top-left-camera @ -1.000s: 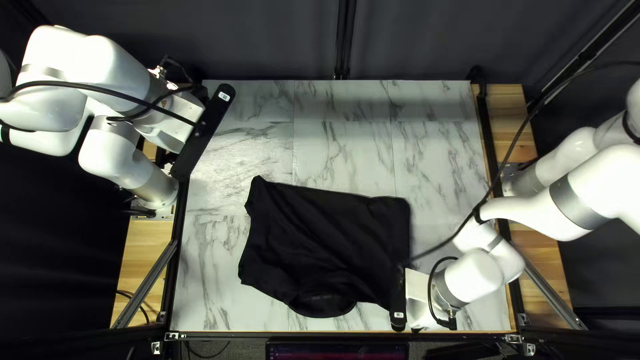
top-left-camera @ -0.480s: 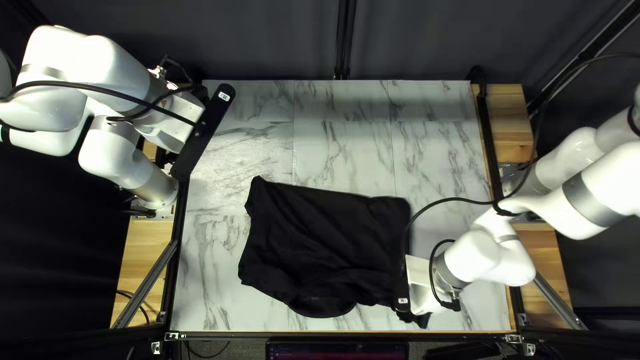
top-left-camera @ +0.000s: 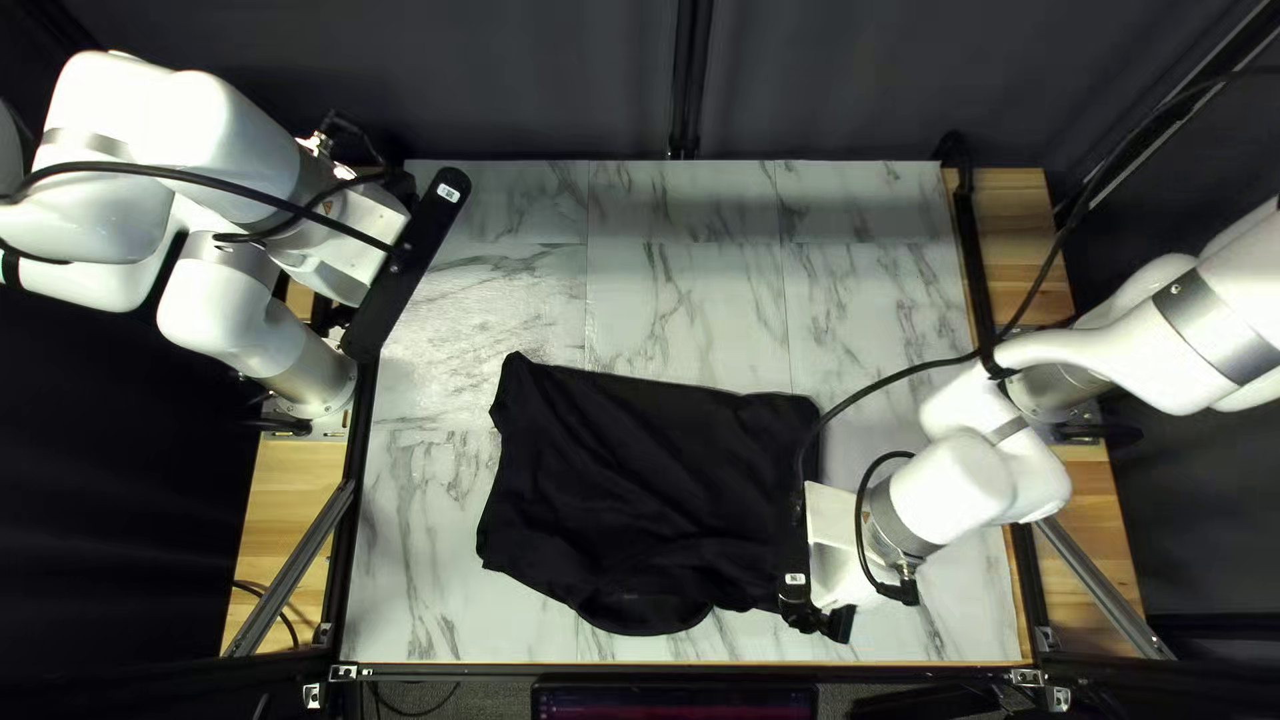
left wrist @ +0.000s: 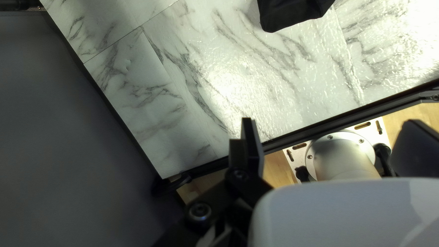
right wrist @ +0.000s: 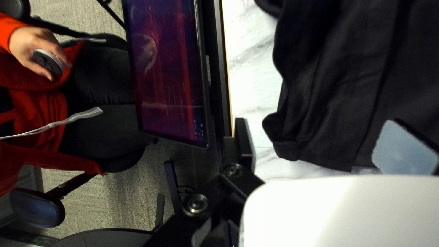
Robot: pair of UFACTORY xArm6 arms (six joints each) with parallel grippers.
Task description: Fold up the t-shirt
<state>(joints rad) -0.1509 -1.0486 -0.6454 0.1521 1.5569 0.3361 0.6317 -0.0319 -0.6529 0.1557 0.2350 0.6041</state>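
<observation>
On the desk [top-left-camera: 694,294], toward its near edge, you had the black T-shirt [top-left-camera: 627,467]; your right pincer [top-left-camera: 795,567] hung wide at its edge; your left pincer [top-left-camera: 407,260], also wide, was well apart.

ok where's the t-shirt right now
In the top left view, the black t-shirt lies on the marbled table, toward its near edge, with my right gripper at the shirt's right side.

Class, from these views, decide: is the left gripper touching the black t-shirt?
Apart. The left wrist view shows marble-patterned tabletop between the left gripper and the black t-shirt.
</observation>
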